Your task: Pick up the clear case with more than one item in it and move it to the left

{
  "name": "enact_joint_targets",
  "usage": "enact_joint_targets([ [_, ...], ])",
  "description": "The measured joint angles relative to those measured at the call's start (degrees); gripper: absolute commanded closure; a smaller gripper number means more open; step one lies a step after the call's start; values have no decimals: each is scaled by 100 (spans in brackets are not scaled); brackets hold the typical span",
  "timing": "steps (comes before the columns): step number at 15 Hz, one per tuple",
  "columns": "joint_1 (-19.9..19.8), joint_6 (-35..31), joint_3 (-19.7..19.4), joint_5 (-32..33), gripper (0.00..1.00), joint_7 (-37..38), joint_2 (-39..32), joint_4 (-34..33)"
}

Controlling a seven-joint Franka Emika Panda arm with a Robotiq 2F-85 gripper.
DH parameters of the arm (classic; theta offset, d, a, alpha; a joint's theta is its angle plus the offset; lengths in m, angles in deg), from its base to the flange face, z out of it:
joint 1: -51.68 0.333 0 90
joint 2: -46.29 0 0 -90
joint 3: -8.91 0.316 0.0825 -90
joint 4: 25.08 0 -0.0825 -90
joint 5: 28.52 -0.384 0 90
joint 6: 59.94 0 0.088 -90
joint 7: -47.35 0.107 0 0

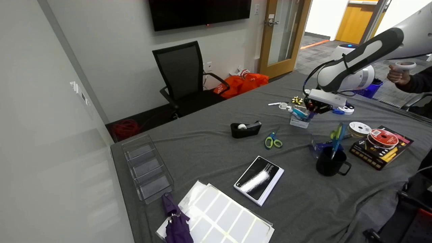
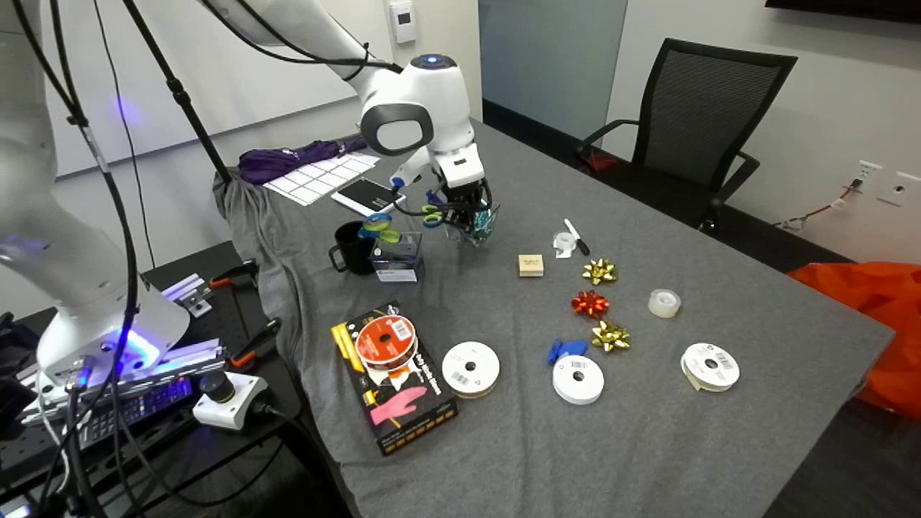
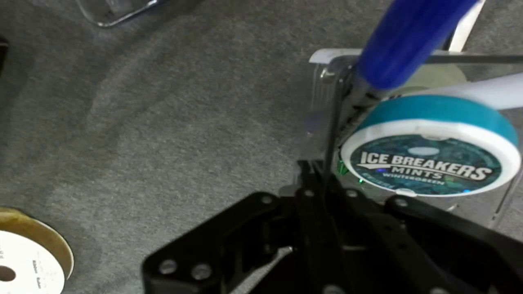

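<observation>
The clear case (image 3: 496, 212) holds a round teal and white mint tin (image 3: 429, 159), a blue-capped marker (image 3: 396, 45) leaning out over the rim, and other small items, one of them green. In both exterior views the case (image 1: 299, 123) (image 2: 486, 226) is under the gripper (image 1: 316, 107) (image 2: 469, 213), which hides part of it. In the wrist view the fingers of my gripper (image 3: 315, 167) are close together, with one case wall between them. I cannot tell whether the case touches the table.
Another clear case (image 2: 397, 267) stands beside a black mug (image 2: 352, 248) holding scissors. Ribbon spools (image 2: 470, 367), a black box (image 2: 399, 406), gift bows (image 2: 590, 303) and a tape dispenser (image 1: 245, 130) lie about. A notebook (image 1: 259, 179) and a clear divided tray (image 1: 147, 167) also lie on the table.
</observation>
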Motion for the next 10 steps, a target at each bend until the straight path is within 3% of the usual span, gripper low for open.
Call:
enact_joint_targets([
  [6, 66, -76, -17, 4, 99, 417, -419, -128],
  [7, 66, -121, -16, -6, 70, 442, -466, -135],
  [8, 66, -200, -14, -31, 69, 462, -504, -135],
  [10, 64, -359, -9, -79, 56, 487, -539, -136],
])
